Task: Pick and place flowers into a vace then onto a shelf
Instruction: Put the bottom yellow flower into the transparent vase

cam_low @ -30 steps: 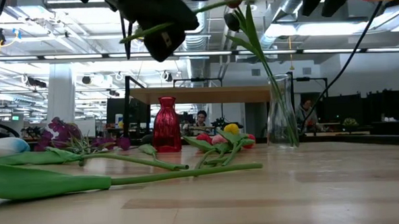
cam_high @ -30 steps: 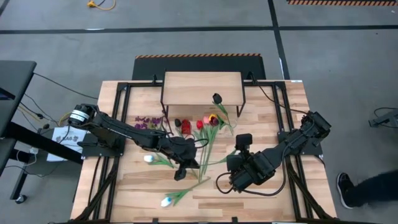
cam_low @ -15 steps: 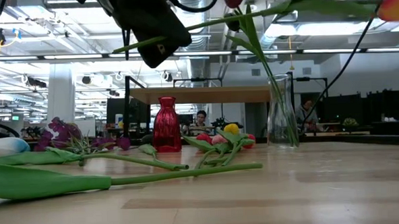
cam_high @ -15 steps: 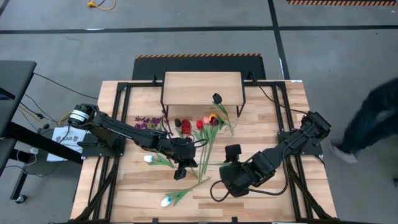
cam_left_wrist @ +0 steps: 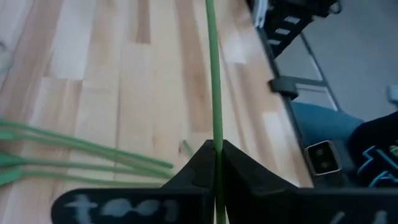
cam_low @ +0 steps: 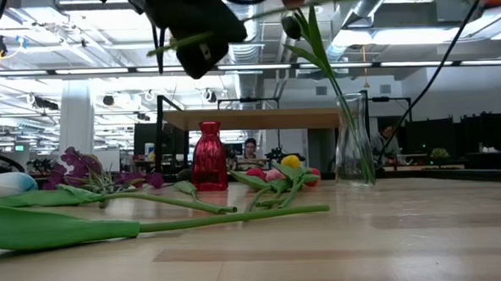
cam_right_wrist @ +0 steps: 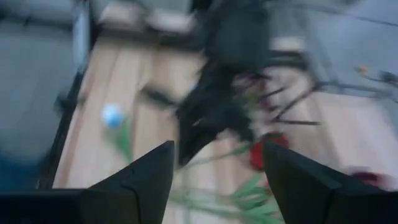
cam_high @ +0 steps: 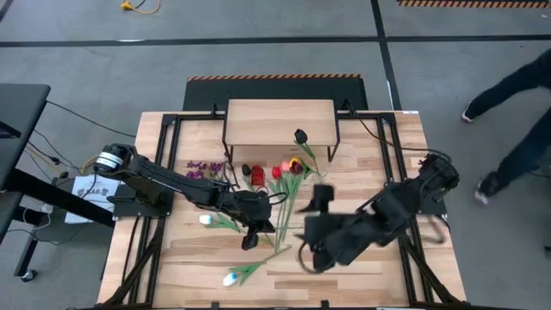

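**Green stem pinched between my left fingers**

Green and thin, the stem runs straight up from my left gripper, and my two dark fingers are closed tight on it. From above, this gripper hangs over the middle of the wooden table, with loose flowers lying on the planks just beside it. More green stems lie flat on the wood below my fingers.

My right gripper has its fingers wide apart and holds nothing. From above, it is near the middle of the table, close to the left one.

A clear glass vase stands near the shelf with one dark tulip in it. A red vase stands left of it in the low view. Purple blossoms lie toward the left side of the table. Two white tulips lie nearer the front.

I can read no brand or writing; a pale mark on my left gripper body is too blurred. A person walks on the floor right of the table.
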### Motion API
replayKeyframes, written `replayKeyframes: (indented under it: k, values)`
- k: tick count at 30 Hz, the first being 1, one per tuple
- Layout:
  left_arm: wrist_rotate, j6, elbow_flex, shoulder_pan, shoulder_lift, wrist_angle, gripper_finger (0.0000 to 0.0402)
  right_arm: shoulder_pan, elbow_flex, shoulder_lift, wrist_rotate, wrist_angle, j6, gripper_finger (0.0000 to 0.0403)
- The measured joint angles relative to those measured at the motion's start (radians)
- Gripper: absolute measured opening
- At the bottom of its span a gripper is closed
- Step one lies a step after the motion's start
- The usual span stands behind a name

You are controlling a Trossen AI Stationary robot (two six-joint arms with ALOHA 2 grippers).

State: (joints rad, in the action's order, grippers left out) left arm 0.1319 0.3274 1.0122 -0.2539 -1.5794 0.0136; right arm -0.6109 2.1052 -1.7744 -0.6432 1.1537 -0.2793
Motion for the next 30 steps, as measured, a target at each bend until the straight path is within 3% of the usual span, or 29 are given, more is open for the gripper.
replayKeyframes:
  k: [6,10,14,20,25,30]
  values:
    - [-0.017,-0.014,0.000,-0.045,0.088,-0.040,0.0000,0.000,0.255,0.004,-0.181,0.253,-0.211,0.0194]
    - [-0.136,-0.094,0.000,-0.096,0.206,-0.068,0.0000,-0.022,0.184,0.114,-0.260,0.295,-0.275,0.0168]
    - [-0.317,-0.225,0.000,-0.168,0.337,-0.091,0.0000,-0.054,0.151,0.185,-0.359,0.370,-0.330,0.0144]
    - [-0.574,-0.422,-0.012,-0.273,0.479,-0.142,0.0000,-0.091,0.151,0.222,-0.379,0.418,-0.350,0.0136]
    - [-0.646,-0.593,-0.136,-0.325,0.572,-0.377,0.0000,-0.139,0.097,0.200,-0.380,0.416,-0.382,0.0145]
    - [-0.555,-0.586,-0.309,-0.320,0.693,-0.525,0.0000,-0.170,-0.118,0.199,-0.387,0.416,-0.532,0.0142]
